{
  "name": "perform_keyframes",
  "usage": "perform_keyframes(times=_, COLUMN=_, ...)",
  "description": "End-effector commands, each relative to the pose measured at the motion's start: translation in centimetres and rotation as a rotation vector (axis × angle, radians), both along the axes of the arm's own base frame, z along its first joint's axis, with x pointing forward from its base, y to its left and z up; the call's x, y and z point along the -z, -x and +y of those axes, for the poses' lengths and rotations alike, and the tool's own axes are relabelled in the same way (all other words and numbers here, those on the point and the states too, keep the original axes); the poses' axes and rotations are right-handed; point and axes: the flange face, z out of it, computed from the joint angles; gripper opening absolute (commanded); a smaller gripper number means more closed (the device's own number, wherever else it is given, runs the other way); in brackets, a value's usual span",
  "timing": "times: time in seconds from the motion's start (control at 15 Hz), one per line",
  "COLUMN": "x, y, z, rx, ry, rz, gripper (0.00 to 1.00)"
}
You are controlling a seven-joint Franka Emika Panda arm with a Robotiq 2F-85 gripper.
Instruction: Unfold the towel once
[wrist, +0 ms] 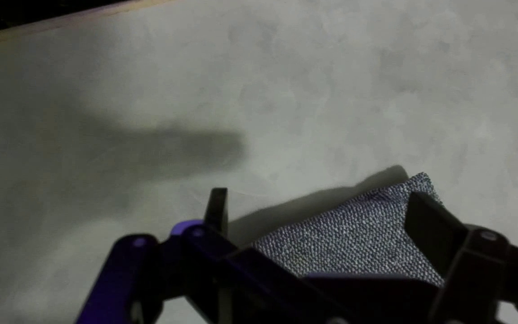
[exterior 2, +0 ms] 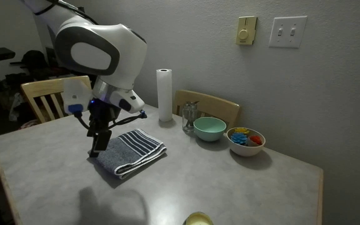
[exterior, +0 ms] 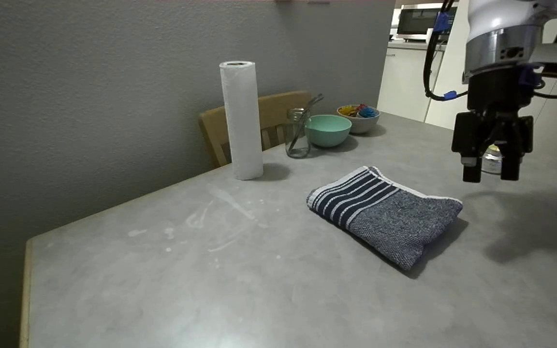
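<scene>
The dark blue-grey towel [exterior: 399, 227] lies folded on the table, with its white-striped band toward the paper roll side. It also shows in an exterior view [exterior 2: 120, 154], where stacked folded edges with white trim face the camera. My gripper [exterior: 491, 178] is open and empty, pointing down above the table near the plain end of the towel. In an exterior view the gripper [exterior 2: 98, 151] overlaps the plain corner of the towel. In the wrist view the plain towel end [wrist: 349, 238] shows between and below the spread fingers [wrist: 317, 195]. Contact is not visible.
A white paper towel roll [exterior: 242, 121] stands on the table [exterior: 162, 290]. Near it are a glass jar with utensils [exterior: 298, 137], a green bowl [exterior 2: 209, 129] and a pale bowl with coloured pieces [exterior 2: 245, 150]. A small lidded jar [exterior: 491, 162] stands behind the gripper.
</scene>
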Motion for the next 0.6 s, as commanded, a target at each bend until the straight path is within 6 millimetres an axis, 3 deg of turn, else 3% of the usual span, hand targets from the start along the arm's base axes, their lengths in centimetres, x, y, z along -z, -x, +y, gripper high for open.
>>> perform_keyframes(times=0.0, x=1.4, y=-0.6, z=-0.4, rx=0.0, ry=-0.026, rz=-0.06, gripper=1.0)
perform_keyframes(times=0.53, x=6.2, y=0.4, z=-5.4, rx=0.028, ry=-0.136, rz=-0.074, gripper=1.0)
